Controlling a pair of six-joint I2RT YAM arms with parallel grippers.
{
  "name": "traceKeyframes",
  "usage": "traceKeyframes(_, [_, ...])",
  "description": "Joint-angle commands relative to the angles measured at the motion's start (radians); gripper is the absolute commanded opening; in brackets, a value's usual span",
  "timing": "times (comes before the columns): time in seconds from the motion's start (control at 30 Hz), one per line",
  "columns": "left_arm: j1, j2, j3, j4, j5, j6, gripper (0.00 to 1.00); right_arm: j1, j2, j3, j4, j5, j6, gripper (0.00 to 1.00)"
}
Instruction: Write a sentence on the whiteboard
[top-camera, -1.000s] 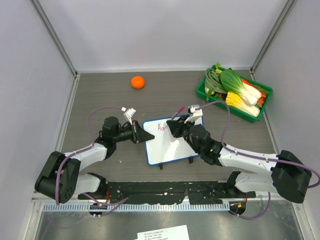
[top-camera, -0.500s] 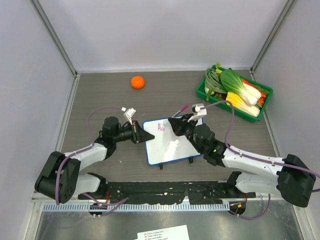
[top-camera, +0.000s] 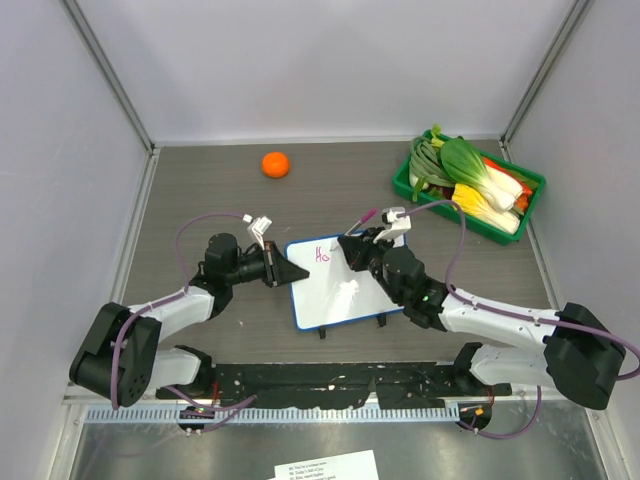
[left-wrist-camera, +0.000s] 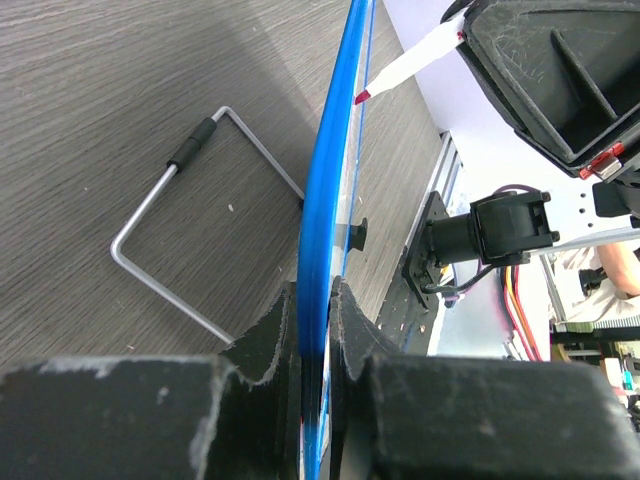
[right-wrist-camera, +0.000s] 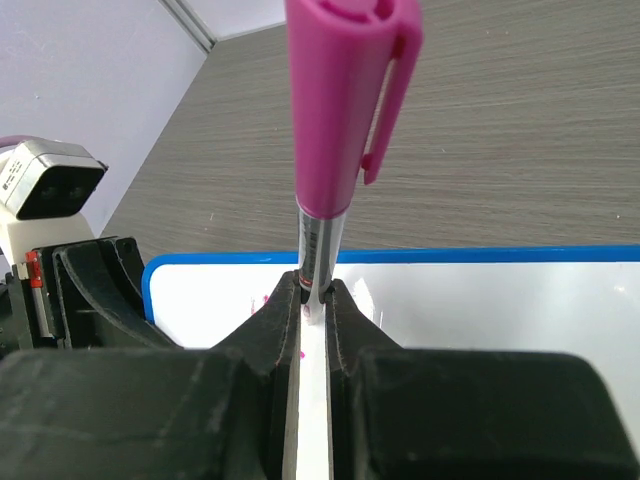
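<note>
The whiteboard, white with a blue frame, stands on the table in the top view. Pink letters reading about "Ho" sit at its far left corner. My left gripper is shut on the board's left edge; the left wrist view shows the blue frame edge-on between the jaws. My right gripper is shut on a pink marker with its cap on the back end. The marker's tip is at the board's face beside the letters. The right wrist view shows the board below the marker.
An orange ball lies at the back. A green tray with vegetables stands at the back right. The board's bent wire stand rests on the table behind it. Grey walls close in the table on three sides.
My right gripper with the marker has shifted slightly along the board near the letters. The left gripper and board have not moved.
</note>
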Motion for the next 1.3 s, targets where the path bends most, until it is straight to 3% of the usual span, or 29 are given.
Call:
traceKeyframes(0.0, [0.007,0.032,-0.019,-0.129,-0.140,0.159,0.00,-0.005,0.012,-0.010,0.038,0.019,0.024,0.01])
traceKeyframes(1.27, [0.006,0.032,-0.018,-0.129,-0.143,0.161,0.00,-0.007,-0.083,-0.094,-0.010,-0.093,0.066,0.01])
